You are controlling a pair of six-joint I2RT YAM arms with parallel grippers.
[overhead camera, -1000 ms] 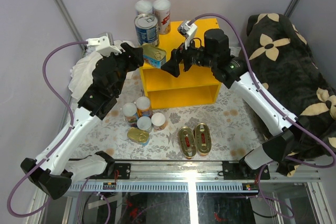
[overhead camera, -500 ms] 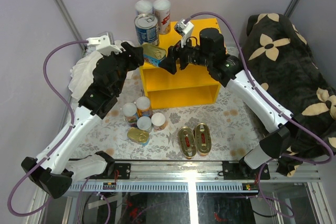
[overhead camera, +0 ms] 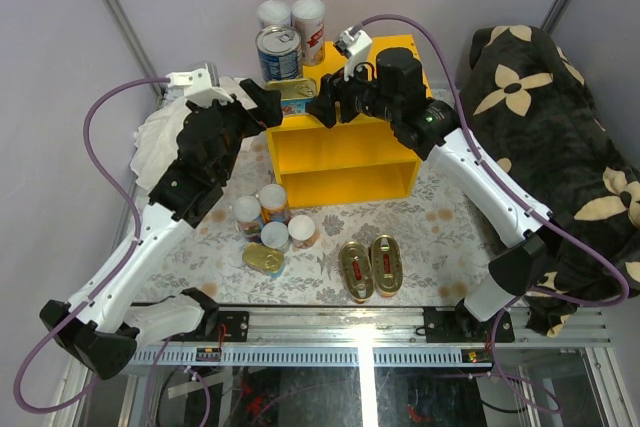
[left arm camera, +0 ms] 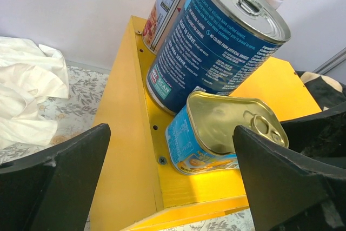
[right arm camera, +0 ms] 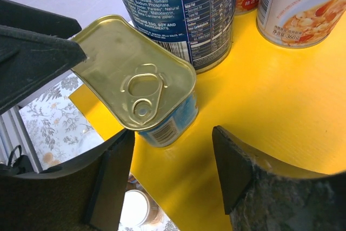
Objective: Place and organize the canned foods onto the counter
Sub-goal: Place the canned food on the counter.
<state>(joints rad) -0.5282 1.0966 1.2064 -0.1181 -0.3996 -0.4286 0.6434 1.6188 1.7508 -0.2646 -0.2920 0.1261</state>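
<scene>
Two pincers face one rectangular tin (left arm camera: 227, 128), which stands on the yellow desk (left arm camera: 124, 150). The left pincer (overhead camera: 270, 107) has its jaws wide apart; the tin sits straight ahead between them, untouched, with the blue-labelled can (left arm camera: 216, 41) just beyond. The right pincer (right arm camera: 172, 139) is also parted, clamping nothing, and the tin's corner points into its gap. The tin's long axis seems to run from pincer to pincer, and neither looks clearly nearer.

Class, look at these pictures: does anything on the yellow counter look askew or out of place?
No, the rectangular tin looks straight: it sits near the counter's left edge, roughly parallel to the front edge, beside the blue can.
</scene>
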